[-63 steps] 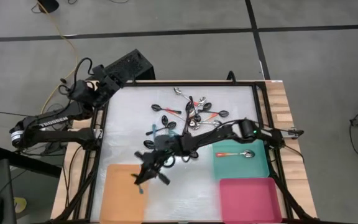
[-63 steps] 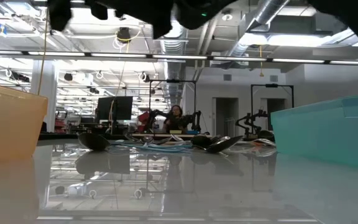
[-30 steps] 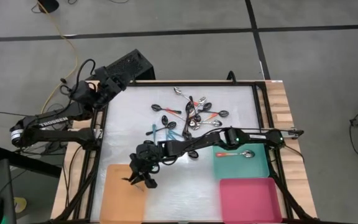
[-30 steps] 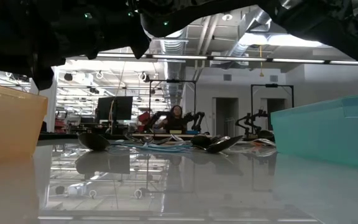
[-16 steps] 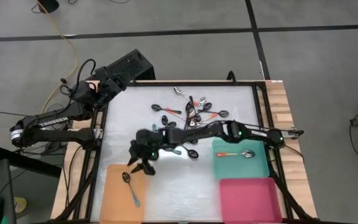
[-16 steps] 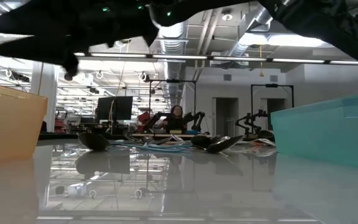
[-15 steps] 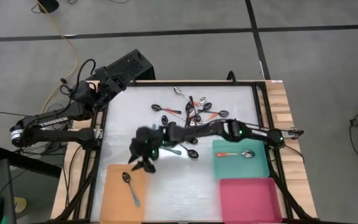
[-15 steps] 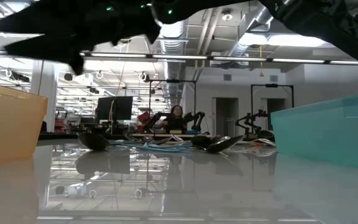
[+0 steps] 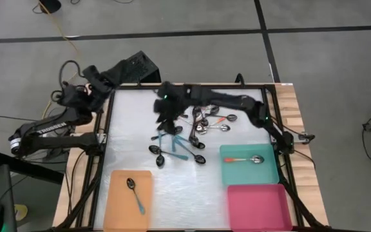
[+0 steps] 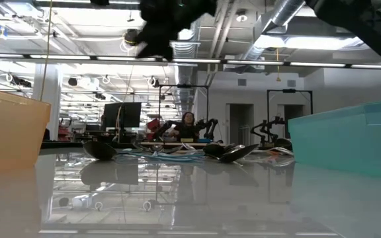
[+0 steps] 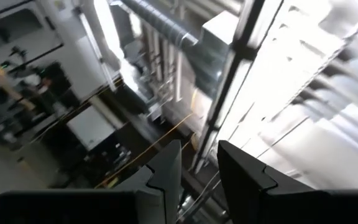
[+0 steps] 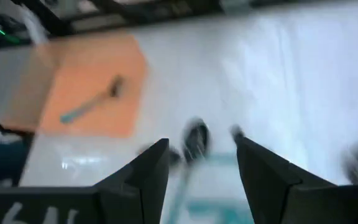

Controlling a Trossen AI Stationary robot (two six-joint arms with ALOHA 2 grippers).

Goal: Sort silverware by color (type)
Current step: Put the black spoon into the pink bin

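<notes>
The right gripper (image 9: 165,119) is seen over the far part of the white counter (image 9: 243,103), above the near-left edge of the spoon pile (image 9: 201,119); its arm reaches in from the counter's right side. In the right wrist view its two dark fingers (image 12: 146,171) stand apart with nothing between them, and blurred spoons lie on the counter beyond them.

The orange tray (image 9: 129,200) sits at the near-left corner of the counter. One spoon with a teal-blue handle (image 9: 134,195) lies inside it, bowl toward the pile, handle toward the near edge.

To the right of the orange tray, across a bare strip of counter, stands the teal tray (image 9: 250,172); a spoon with an orange-red handle (image 9: 244,158) lies in it. The pink tray (image 9: 259,206) sits just nearer than the teal tray.

The rest of the silverware is left loose between the trays and the far edge: mixed handles in the pile, and several teal-handled spoons (image 9: 176,145) spread just nearer than it.

The left gripper (image 9: 87,87) is held off the counter beyond its far-left corner. In the left wrist view its fingers (image 11: 166,177) are shown slightly apart, gripping nothing.
</notes>
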